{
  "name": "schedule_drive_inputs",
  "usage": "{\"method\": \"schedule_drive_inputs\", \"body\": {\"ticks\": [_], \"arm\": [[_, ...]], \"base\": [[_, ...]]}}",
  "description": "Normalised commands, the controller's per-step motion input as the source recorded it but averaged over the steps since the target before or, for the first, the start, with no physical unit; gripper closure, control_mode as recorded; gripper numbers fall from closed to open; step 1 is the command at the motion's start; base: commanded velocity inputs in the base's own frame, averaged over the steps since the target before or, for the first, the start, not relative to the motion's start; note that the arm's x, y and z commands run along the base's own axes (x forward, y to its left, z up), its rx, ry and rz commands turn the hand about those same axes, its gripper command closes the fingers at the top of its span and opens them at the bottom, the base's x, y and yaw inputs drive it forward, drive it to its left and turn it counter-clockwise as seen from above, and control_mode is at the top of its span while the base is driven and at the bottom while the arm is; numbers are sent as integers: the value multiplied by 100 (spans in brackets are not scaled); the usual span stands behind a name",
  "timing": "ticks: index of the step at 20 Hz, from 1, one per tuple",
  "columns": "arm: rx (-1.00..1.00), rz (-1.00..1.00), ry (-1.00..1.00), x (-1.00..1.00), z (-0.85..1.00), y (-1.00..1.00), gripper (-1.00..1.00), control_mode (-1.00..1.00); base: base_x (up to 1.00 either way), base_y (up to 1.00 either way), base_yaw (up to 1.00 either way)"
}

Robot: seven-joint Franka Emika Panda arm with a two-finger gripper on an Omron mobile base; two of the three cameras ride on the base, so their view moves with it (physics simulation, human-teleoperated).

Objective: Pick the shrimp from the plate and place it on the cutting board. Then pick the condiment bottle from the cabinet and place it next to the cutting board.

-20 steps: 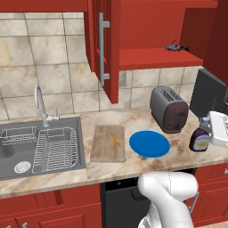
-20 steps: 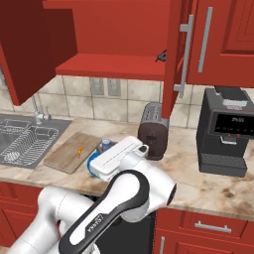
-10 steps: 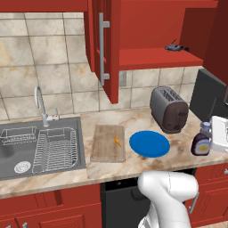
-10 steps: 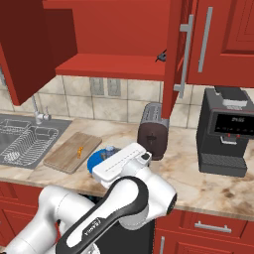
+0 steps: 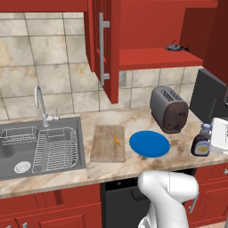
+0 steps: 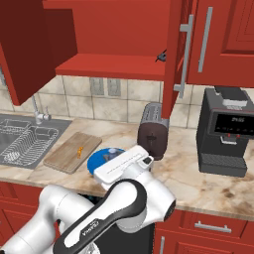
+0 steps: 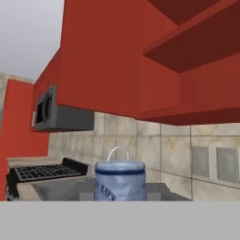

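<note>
My claw (image 5: 210, 133) is pinching the condiment bottle (image 5: 200, 144) near its neck, and the blue cap (image 7: 119, 180) sits right between the fingertips. The shrimp (image 5: 116, 141) lies on the cutting board (image 5: 104, 149), well to the claw's left, beyond the blue plate (image 5: 149, 144). Since a second ago, claw and bottle have sunk slightly toward the counter (image 5: 178, 153).

Two base cameras look forward and down from behind the arm, left and right, sharing the worktop (image 5: 133, 169), cutting board (image 5: 108, 143), plate (image 5: 149, 144) and toaster (image 6: 152, 130). The hand camera sits close, level, just behind the blue bottle cap (image 7: 120, 180).
</note>
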Motion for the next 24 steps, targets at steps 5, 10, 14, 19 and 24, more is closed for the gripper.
{"method": "schedule_drive_inputs", "body": {"ticks": [5,10,14,19,24], "arm": [[0,-2,-3,11,-10,-5,100,-100],[0,0,0,7,-19,0,100,-100],[2,0,0,3,-25,0,100,-100],[3,0,0,9,-27,0,100,-100],[2,0,0,12,-31,0,100,-100]], "base": [[0,0,0],[0,0,0],[0,0,0],[0,0,0],[0,0,0]]}}
